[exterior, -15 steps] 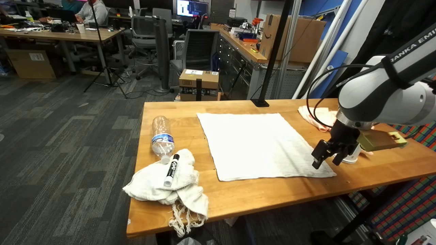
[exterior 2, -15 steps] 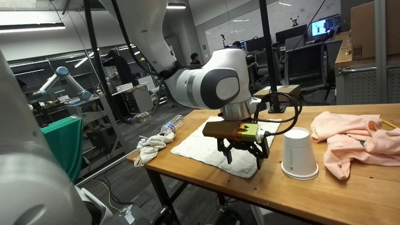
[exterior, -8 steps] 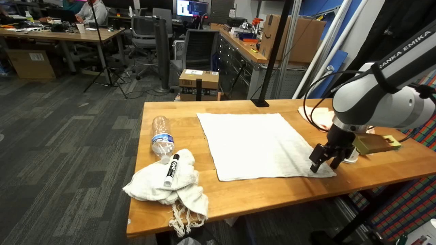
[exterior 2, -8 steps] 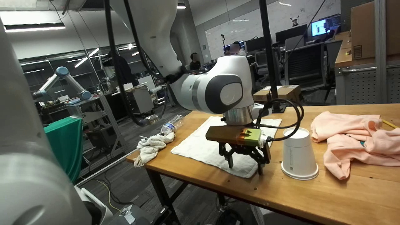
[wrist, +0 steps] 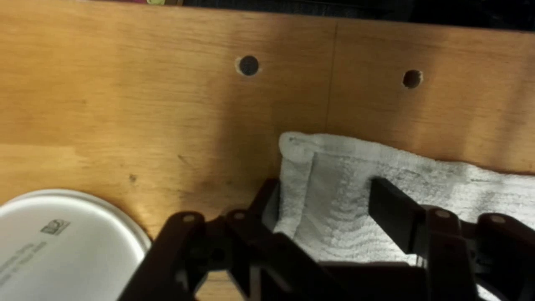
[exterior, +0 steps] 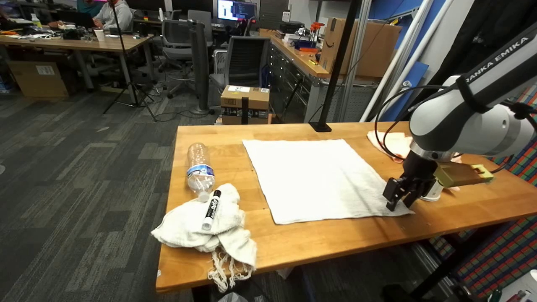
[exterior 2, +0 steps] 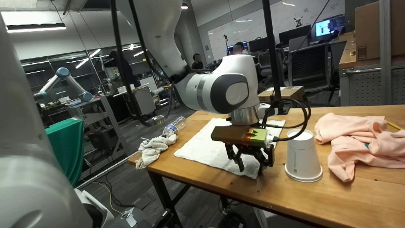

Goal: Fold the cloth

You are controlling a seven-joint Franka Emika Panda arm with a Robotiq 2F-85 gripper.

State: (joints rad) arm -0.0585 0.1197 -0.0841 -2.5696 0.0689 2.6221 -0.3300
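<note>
A white cloth (exterior: 310,180) lies flat and spread out on the wooden table in both exterior views (exterior 2: 202,145). My gripper (exterior: 399,205) is low at the cloth's near corner, close to the table edge, fingers pointing down (exterior 2: 251,171). In the wrist view the gripper (wrist: 325,196) is partly open. The cloth corner (wrist: 330,167) lies between the fingers, one finger just outside the hemmed side edge and the other over the cloth. Small ripples show in the cloth between them. The gripper body hides part of the cloth.
An upside-down white cup (exterior 2: 302,158) stands close beside the gripper, also in the wrist view (wrist: 62,246). Pink fabric (exterior 2: 360,136) lies beyond it. A plastic bottle (exterior: 199,167) and a crumpled towel (exterior: 188,226) with a marker (exterior: 212,212) lie at the table's far end.
The gripper came down to the cloth corner, and its fingers have moved closer together. The cloth's near edge has shifted slightly and its corner is a little bunched.
</note>
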